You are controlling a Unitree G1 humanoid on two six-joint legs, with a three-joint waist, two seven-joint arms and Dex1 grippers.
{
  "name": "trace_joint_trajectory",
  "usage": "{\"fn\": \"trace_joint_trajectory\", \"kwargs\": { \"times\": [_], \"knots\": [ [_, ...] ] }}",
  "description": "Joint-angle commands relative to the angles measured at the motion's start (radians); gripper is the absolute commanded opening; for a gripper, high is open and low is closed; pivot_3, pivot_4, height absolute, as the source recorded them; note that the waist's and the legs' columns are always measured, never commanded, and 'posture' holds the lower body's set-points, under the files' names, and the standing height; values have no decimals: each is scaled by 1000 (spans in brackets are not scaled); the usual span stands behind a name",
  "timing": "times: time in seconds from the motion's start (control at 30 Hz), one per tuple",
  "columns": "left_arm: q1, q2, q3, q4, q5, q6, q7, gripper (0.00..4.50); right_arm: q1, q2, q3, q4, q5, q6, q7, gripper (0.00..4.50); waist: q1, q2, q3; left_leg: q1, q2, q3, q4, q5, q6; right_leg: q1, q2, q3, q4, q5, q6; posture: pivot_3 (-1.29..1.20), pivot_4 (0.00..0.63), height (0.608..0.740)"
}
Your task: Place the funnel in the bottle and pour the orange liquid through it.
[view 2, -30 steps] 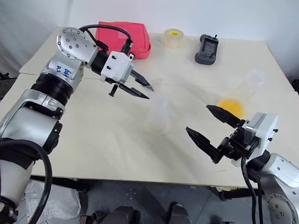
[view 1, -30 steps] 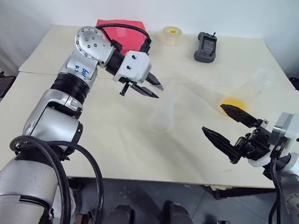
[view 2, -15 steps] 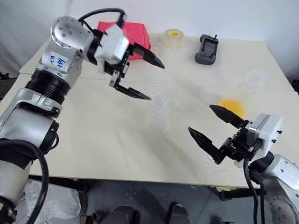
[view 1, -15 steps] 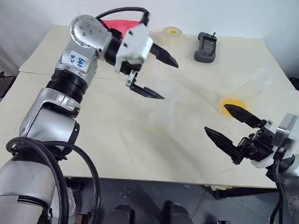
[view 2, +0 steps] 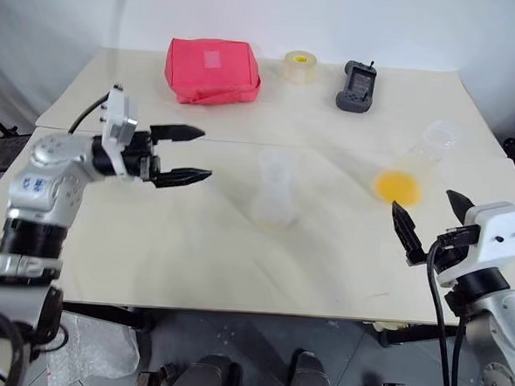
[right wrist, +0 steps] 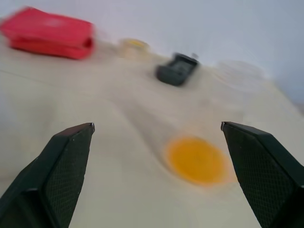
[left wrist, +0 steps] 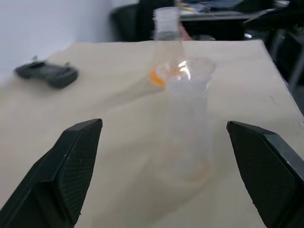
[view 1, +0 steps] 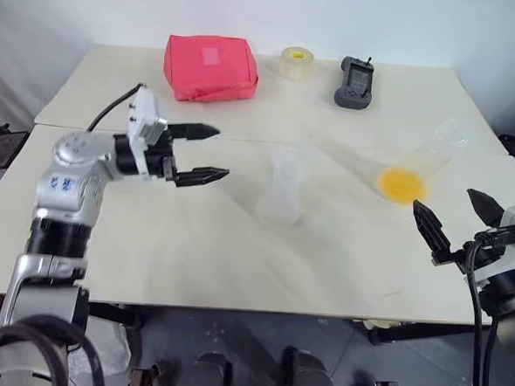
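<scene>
Hanging over the right part of the table, the right gripper (view 1: 460, 220) has its fingers spread wide with nothing between them; on the other side the left gripper (view 1: 196, 152) hovers over the table (view 1: 193, 242), likewise spread and empty, pointing toward the middle. Between them, well apart from both, stands the bottle (view 1: 283, 191) — clear, tapered, upright — with what looks like the funnel (left wrist: 189, 71) seated in its mouth, though clear on clear makes the join hard to tell. A little farther back on the right stands a second clear vessel (view 1: 421, 164) with the orange liquid (view 1: 400, 184) pooled in its base, near the right gripper but not touched. Judged from this, the funnel step looks done and the pouring is all still to do: the orange liquid is in its own vessel, and the bottle shows no orange. At the far edge lie a red pouch (view 1: 210, 67), a tape roll (view 1: 294, 62) and a dark handheld remote (view 1: 354, 81). No brand or label can be read on any of them — too small to tell.
</scene>
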Motion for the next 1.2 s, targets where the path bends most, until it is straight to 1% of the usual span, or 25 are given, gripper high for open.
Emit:
{"fn": "trace_joint_trajectory", "kwargs": {
  "times": [0.03, 0.2, 0.33, 0.4, 0.5, 0.6, 0.83, 0.97, 1.1, 1.2],
  "knots": [
    [103, -1, 81, -119, -58, 62, 63, 4446, 19, 24, -48, -74, -17, 25, -74, 4500, 0, 0, 0, 0, 0, 0, 0, 0, 0, 0, 0, 0, 0, 0, 0, 0, 150, 740],
    [229, -1, 141, -181, -106, 106, 74, 4446, -1, 19, -56, -49, -24, 49, -97, 4500, -2, 1, 0, 1, 0, 0, 0, 0, 0, 0, 1, 2, 0, 0, 0, 0, 150, 740],
    [277, 9, 128, -187, -71, 83, 64, 4446, -84, -18, -37, 51, -29, 61, -69, 4500, -3, 1, 0, 2, 0, 1, 0, 0, 0, 1, 1, 4, -1, 0, 0, 0, 150, 740],
    [293, -8, 132, -184, -82, 71, 60, 4446, -169, -56, -11, 155, -43, 59, -37, 4500, -4, 1, 0, 3, 0, 2, 0, 0, 0, 2, 1, 4, -1, 0, -1, 0, 150, 740],
    [298, -20, 130, -179, -78, 62, 66, 4446, -257, -104, 24, 284, -76, 62, 2, 4500, -4, 1, 0, 3, 0, 3, -1, 0, 0, 1, 1, 5, -1, -1, -1, 0, 150, 740],
    [297, -20, 118, -157, -52, 35, 60, 4446, -399, -140, 91, 497, -127, -15, 85, 4500, -6, 2, 0, 3, 0, 4, -1, 0, 0, 1, 1, 4, -1, -1, -1, 0, 150, 740],
    [273, -37, 112, -148, -52, 25, 74, 4446, -655, -156, 163, 864, -204, -151, 211, 4500, -9, 3, 0, 2, 0, 6, -2, 0, 0, 0, 0, 5, -2, -1, -1, 0, 150, 740],
    [255, -47, 105, -156, -54, 26, 80, 4446, -797, -153, 197, 1092, -258, -264, 266, 4500, -13, 3, 0, 2, 0, 6, -2, 0, 0, -1, 0, 5, -2, -1, -1, 0, 150, 740],
    [246, -51, 101, -158, -53, 27, 82, 4446, -899, -146, 227, 1271, -307, -364, 299, 4500, -23, 3, 0, 1, 0, 6, -2, 0, 0, -1, 0, 4, -2, -1, -1, 0, 150, 740],
    [240, -52, 100, -159, -53, 29, 88, 4446, -960, -145, 252, 1373, -344, -387, 291, 4500, -32, 3, 1, 1, 0, 6, -2, 0, 0, -1, 0, 4, -2, -1, -1, 0, 150, 740]
  ]
}}
